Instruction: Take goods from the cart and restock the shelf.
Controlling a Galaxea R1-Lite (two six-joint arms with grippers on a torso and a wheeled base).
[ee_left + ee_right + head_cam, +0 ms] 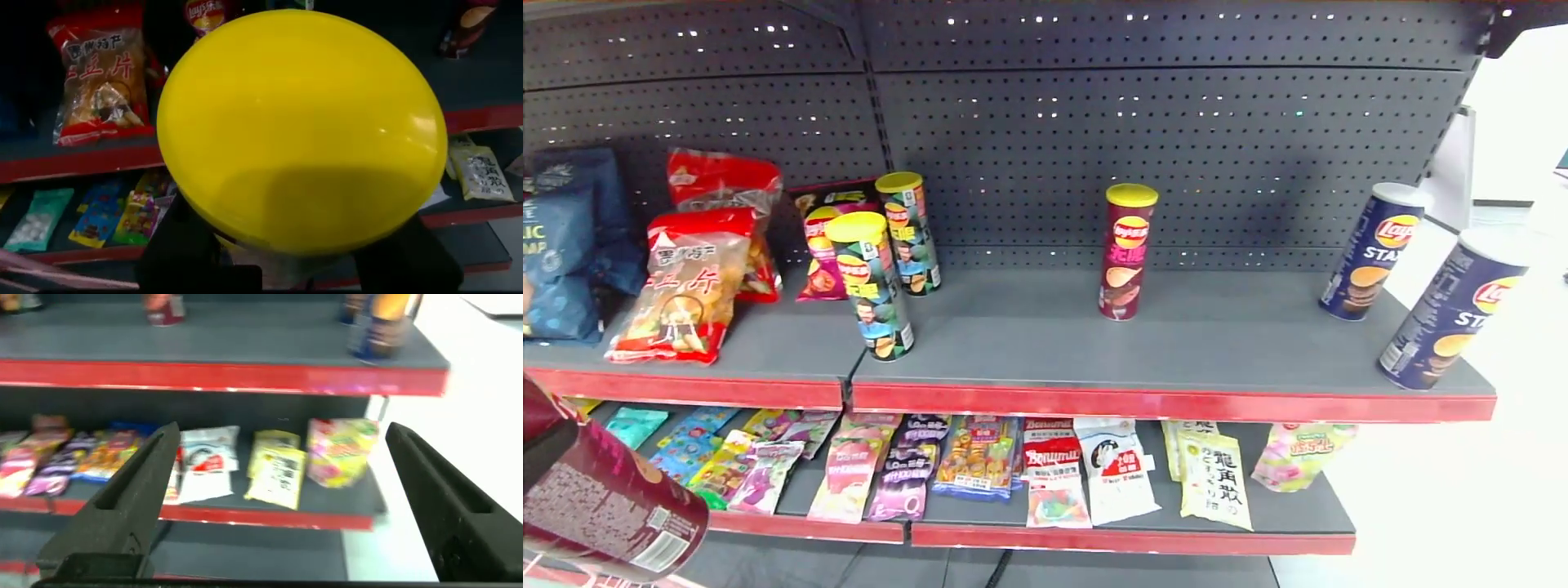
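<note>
The shelf (1176,404) is the biggest thing. It has a dark wall full of little holes and two grey boards with red edges.

On the top board, at the left end, are the blue bags (564,245) and, just beside them, the red bags (690,286) of snacks.

At the right end of the top board stand two blue cans (1372,251). One is right at the front corner and the other is behind it. Both look tilted.

A dark red can (605,506) is low down in front of the shelf, on the robot's left. It is tipped over on its side. The left gripper (290,257) is squeezed tight around it, one finger on each side. Its yellow lid (302,131) faces the left wrist camera.

The right gripper (282,431) is let go, its fingers wide apart and holding nothing, in front of the right part of the shelf.

Another red can (1125,251) stands alone in the middle of the top board. Two yellow-lid cans (874,286) stand near the red bags, with a pink bag (818,261) behind them.

Small candy packs (980,457) lie in a row on the bottom board.
</note>
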